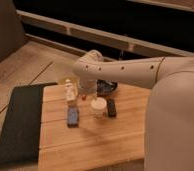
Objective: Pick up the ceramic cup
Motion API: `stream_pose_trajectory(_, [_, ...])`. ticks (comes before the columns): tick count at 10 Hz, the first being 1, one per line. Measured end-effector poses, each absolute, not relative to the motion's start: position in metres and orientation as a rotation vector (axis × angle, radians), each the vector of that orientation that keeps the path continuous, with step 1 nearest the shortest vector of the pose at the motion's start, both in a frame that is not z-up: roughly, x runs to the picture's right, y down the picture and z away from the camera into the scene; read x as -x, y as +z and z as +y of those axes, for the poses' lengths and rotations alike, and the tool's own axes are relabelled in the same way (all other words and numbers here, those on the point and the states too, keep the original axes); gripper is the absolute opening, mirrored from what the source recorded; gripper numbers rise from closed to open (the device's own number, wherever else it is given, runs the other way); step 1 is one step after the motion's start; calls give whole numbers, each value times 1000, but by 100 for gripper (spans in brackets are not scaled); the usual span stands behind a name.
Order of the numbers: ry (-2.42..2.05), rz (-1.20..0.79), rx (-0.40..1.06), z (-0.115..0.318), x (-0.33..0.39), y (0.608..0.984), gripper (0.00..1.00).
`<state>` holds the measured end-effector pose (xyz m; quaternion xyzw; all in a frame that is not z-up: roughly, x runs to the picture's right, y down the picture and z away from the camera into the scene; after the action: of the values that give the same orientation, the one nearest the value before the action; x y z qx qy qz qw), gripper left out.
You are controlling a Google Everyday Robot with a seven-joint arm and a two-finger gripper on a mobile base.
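Observation:
The ceramic cup (98, 106) is a small cream-white cylinder with a round pale rim. It stands upright near the middle of the wooden table (90, 145). My white arm reaches in from the right. Its wrist hangs over the table's back part, and the gripper (87, 90) points down just behind and to the left of the cup, between the white bottle-like figure (70, 92) and the dark bowl (108, 88). The gripper is largely hidden by the wrist housing.
A blue flat object (72, 116) lies left of the cup and a black rectangular object (111, 107) right of it. A small red thing (83, 98) sits below the gripper. A dark mat (17, 125) lies left of the table. My arm's bulk fills the right side.

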<state>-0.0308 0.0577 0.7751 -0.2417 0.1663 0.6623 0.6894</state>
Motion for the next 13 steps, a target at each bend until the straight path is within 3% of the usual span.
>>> stream_pose_trajectory(10, [1440,487,682,96,33,832,65])
stream_pose_trajectory(13, [1389,466,816,114,44,848,39])
